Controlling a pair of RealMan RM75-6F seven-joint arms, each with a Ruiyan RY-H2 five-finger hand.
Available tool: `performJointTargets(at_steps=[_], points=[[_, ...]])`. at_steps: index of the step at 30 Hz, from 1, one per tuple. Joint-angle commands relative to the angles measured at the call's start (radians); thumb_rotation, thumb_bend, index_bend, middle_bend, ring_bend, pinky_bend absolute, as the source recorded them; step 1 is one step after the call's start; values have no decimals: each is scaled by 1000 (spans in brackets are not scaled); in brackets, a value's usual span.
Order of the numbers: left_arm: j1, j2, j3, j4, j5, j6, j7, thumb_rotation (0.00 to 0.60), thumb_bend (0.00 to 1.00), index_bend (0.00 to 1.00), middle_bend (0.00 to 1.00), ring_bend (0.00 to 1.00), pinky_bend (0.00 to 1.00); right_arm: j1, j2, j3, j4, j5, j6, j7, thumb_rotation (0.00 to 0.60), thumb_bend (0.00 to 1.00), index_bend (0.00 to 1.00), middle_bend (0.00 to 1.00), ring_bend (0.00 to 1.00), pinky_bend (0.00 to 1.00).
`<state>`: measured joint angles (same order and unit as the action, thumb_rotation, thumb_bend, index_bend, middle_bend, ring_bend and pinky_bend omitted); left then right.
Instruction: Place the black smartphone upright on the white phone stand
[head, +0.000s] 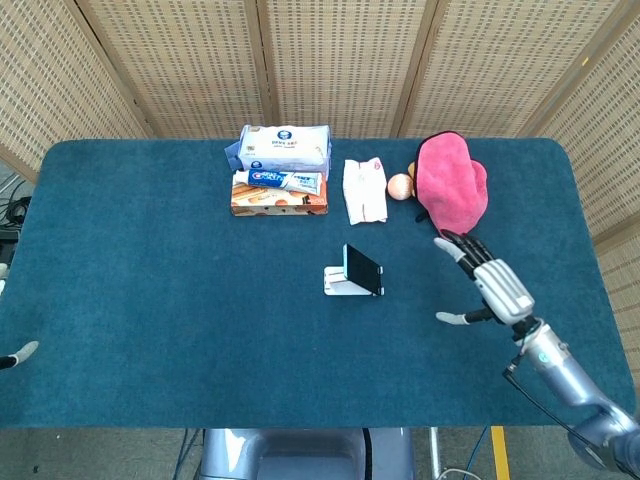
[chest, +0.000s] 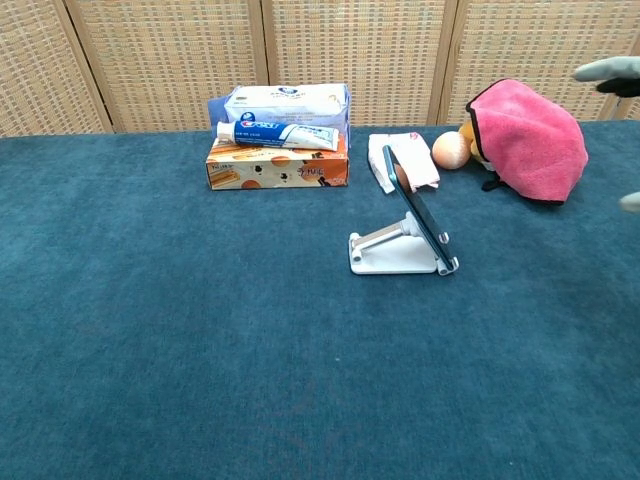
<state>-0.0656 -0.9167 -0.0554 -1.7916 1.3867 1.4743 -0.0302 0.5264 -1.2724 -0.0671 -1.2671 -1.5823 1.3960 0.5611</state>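
Observation:
The black smartphone (head: 362, 269) leans upright on the white phone stand (head: 342, 286) in the middle of the blue table; the chest view shows the phone (chest: 414, 211) edge-on, resting against the stand (chest: 392, 252). My right hand (head: 493, 284) hovers well to the right of the stand, fingers spread, holding nothing. Only its fingertips (chest: 610, 70) show at the right edge of the chest view. Of my left hand, just a fingertip (head: 24, 351) peeks in at the far left edge of the head view.
Behind the stand lie a tissue pack (head: 285, 147), a toothpaste tube (head: 280, 180) on an orange box (head: 279, 200), a white packet (head: 365, 189), a small peach ball (head: 400, 185) and a pink cloth (head: 451, 185).

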Motion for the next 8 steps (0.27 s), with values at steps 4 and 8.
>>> performJointTargets(at_steps=[4, 8], points=[[23, -24, 7, 25, 46, 47, -6, 600, 0, 0, 0, 0, 0, -239, 82, 2, -230, 146, 197, -402, 600, 0, 0, 0, 0, 0], [34, -25, 11, 25, 60, 65, -13, 600, 0, 0, 0, 0, 0, -297, 90, 11, -279, 151, 247, -436, 600, 0, 0, 0, 0, 0]])
